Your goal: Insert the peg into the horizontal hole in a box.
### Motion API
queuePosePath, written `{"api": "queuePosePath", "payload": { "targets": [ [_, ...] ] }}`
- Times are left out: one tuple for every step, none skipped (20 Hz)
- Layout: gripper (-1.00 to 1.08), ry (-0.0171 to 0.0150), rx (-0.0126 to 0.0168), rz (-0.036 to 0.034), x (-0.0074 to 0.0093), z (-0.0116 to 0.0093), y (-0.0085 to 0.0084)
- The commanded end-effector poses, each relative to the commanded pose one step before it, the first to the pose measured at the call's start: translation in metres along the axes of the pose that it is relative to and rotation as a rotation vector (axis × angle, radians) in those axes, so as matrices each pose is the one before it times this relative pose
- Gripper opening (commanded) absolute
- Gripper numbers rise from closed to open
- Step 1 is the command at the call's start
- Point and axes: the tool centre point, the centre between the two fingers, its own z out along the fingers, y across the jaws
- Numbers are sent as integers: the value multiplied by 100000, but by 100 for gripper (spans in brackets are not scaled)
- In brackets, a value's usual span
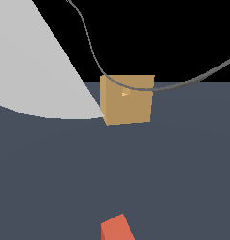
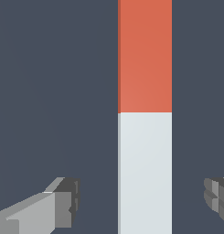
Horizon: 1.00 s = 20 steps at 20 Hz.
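Grey floor [image 2: 49,91], orange-and-white peg [image 2: 145,114]

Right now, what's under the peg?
The peg lies on the dark floor, flanked by the open claw. Whatever is directly beneath the peg is hidden.

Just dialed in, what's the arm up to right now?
The gripper hangs over the peg, jaws open on either side of its white half, not touching it. The peg lies flat on the floor, not yet grasped. In the exterior view, the box sits farther back, its hole empty, with only the peg's orange end showing.
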Motion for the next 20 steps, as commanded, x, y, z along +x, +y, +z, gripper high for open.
{"api": "queuePosePath", "payload": {
  "targets": [
    [100, 36, 26, -25, 31, 1218, -26],
    [100, 0, 0, 0, -6, 307, -1],
    [100, 0, 0, 0, -12, 223, 5],
    [100, 0, 0, 0, -18, 138, 12],
    [100, 0, 0, 0, -24, 54, 18],
    [100, 0, 0, 0, -30, -28, 25],
    [100, 0, 0, 0, -25, -67, 21],
    [100, 0, 0, 0, -8, -29, 7],
    [-100, 0, 0, 0, 0, 0, 0],
    [-100, 0, 0, 0, 0, 0, 0],
    [-100, 0, 0, 0, 0, 0, 0],
    [-100, 0, 0, 0, 0, 0, 0],
    [-100, 0, 0, 0, 0, 0, 0],
    [-100, 0, 0, 0, 0, 0, 0],
    [-100, 0, 0, 0, 0, 0, 0],
    [-100, 0, 0, 0, 0, 0, 0],
    [-100, 0, 0, 0, 0, 0, 0],
    [-100, 0, 0, 0, 0, 0, 0],
    [-100, 36, 25, -21, 30, 20, 3],
    [-100, 0, 0, 0, 17, -5, 9]
  ]
}}
